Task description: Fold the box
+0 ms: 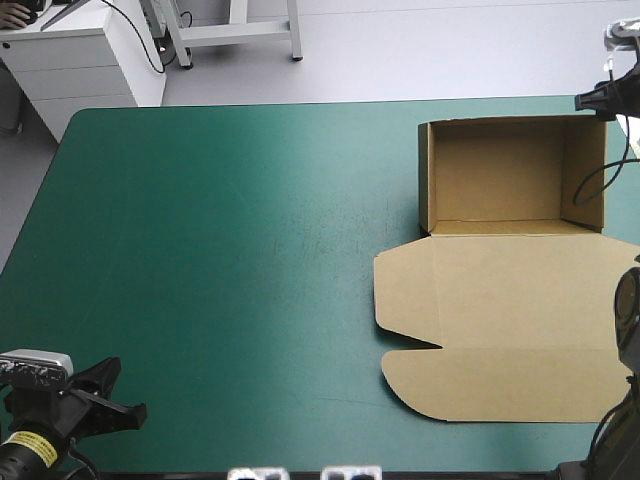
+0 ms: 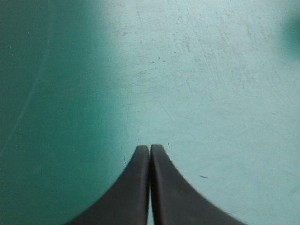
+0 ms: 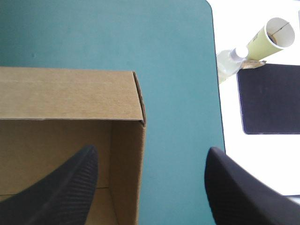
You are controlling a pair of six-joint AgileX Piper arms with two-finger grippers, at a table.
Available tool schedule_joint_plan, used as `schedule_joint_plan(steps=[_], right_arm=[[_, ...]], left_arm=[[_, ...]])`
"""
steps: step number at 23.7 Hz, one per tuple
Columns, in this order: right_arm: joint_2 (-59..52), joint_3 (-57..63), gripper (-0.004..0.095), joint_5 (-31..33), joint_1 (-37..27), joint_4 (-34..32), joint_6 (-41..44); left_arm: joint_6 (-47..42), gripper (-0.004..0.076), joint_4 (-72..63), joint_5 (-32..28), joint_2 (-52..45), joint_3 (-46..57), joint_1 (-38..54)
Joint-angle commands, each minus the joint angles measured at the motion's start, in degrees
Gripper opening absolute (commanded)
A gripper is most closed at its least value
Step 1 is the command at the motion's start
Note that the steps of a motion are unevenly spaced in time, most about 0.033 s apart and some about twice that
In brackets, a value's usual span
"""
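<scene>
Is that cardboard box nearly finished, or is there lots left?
Done: the box has its walls up, an open tray. In hand: the right pincer, open, is in the air above one wall; the left pincer is shut over bare table. Left: the lid lies flat.

The worktop [image 1: 220, 290] wore a teal-green cover, marked with fine scratches and small scuffs near its middle. Its corners were rounded. Beyond the far left corner stood a white drawer unit [image 1: 80, 65] on the pale floor [image 1: 450, 50]. Near it, past the far edge, were the legs of a grey metal frame [image 1: 240, 34]. In the right wrist view, off the worktop's edge, a pale yellow cup stood with its open top showing. A clear bottle [image 3: 228, 62] with a white cap sat just beside it. A black mat [image 3: 269, 98] lay flat next to them.
</scene>
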Motion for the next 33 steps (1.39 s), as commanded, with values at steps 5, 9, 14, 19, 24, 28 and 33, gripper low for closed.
schedule_joint_plan(steps=[5, 9, 14, 19, 24, 28, 33], right_arm=[[-14.7, -1.1, 0.0117, 0.4, -0.2, 4.2, 0.8], [-21.5, 3.5, -0.0014, 0.4, -0.2, 7.5, -1.4], [-33.2, 17.4, -0.0014, 0.3, -0.2, 7.8, -3.8], [-47.4, 36.0, -0.0014, -0.6, -0.2, 16.6, -8.7], [-64.7, 54.6, -0.0014, -7.4, -0.2, 22.5, -12.6], [-78.0, 67.2, -0.0014, -9.8, -0.2, 22.6, -12.6], [-89.6, 78.9, -0.0014, -13.7, -0.2, 22.6, -12.6]], left_arm=[[-0.7, -0.0008, 0.6, -2.4, 0.8, -1.4, -0.2], [-0.7, -0.0008, 0.9, -2.6, 0.8, -1.4, -0.2], [-0.7, -0.0008, 1.0, -2.6, 0.8, -1.4, -0.2], [-0.7, -0.0008, 1.1, -2.6, 0.8, -1.4, -0.2], [-0.7, -0.0008, 1.1, -2.6, 0.8, -1.4, -0.2], [-0.7, -0.0008, 1.1, -2.6, 0.8, -1.4, -0.2], [-0.7, -0.0008, 1.1, -2.6, 0.8, -1.4, -0.2]])
